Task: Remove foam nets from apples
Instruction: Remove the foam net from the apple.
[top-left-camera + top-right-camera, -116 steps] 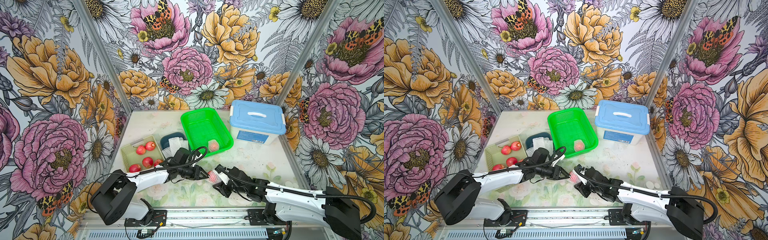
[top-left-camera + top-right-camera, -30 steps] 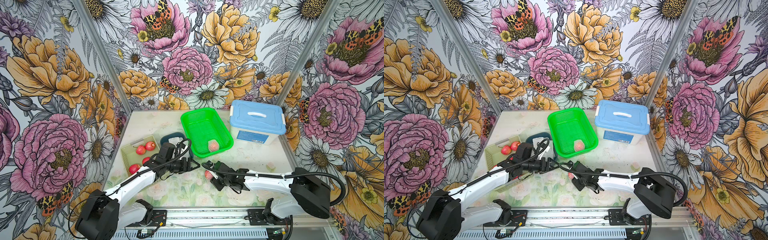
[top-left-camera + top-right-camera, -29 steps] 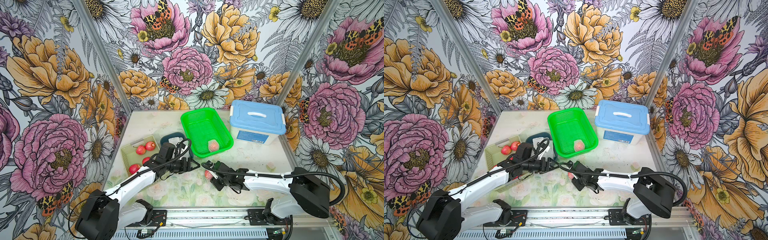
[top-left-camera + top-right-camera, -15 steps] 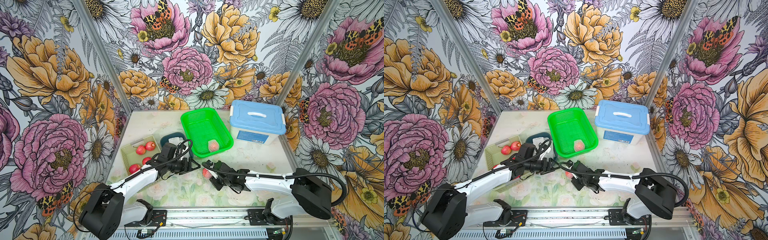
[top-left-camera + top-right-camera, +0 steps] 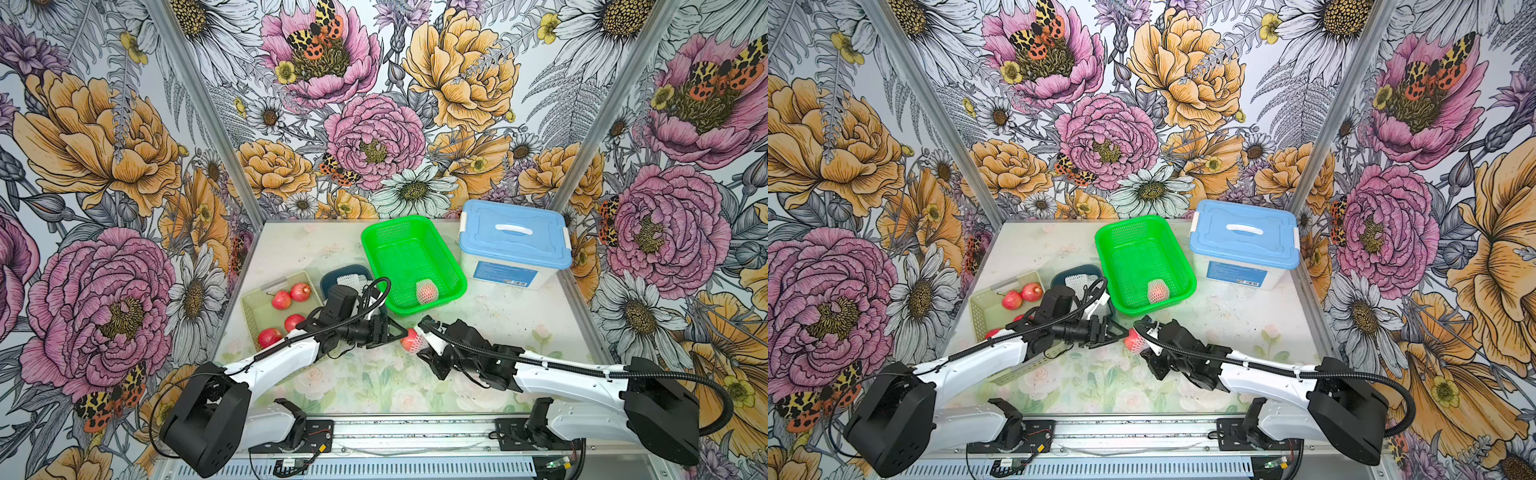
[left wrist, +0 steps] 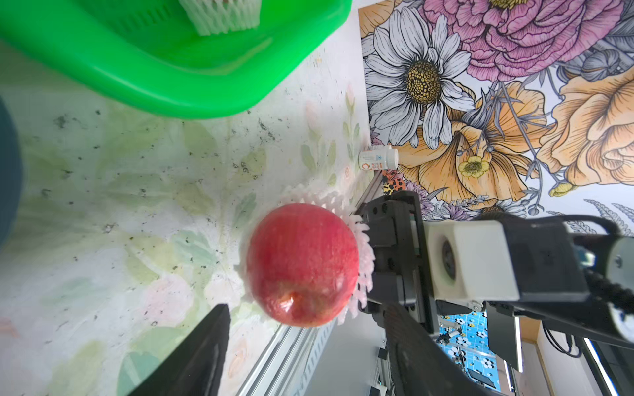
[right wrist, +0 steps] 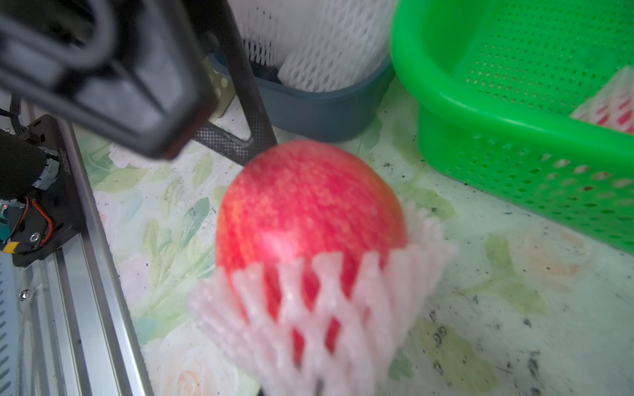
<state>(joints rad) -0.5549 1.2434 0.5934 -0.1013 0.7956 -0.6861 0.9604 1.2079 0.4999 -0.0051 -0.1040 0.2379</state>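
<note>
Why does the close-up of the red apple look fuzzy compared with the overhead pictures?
Right wrist view: the round red apple and its white foam mesh net sit close to the lens and look soft, the net most. Left wrist view: the apple is sharper, with a shiny highlight. Both top views: evenly lit, crisp.

Three walls (image 5: 374,137) are papered with large pink and orange flowers, joined by metal posts (image 5: 205,108); the counter (image 5: 498,316) is printed with pale blossoms.
</note>
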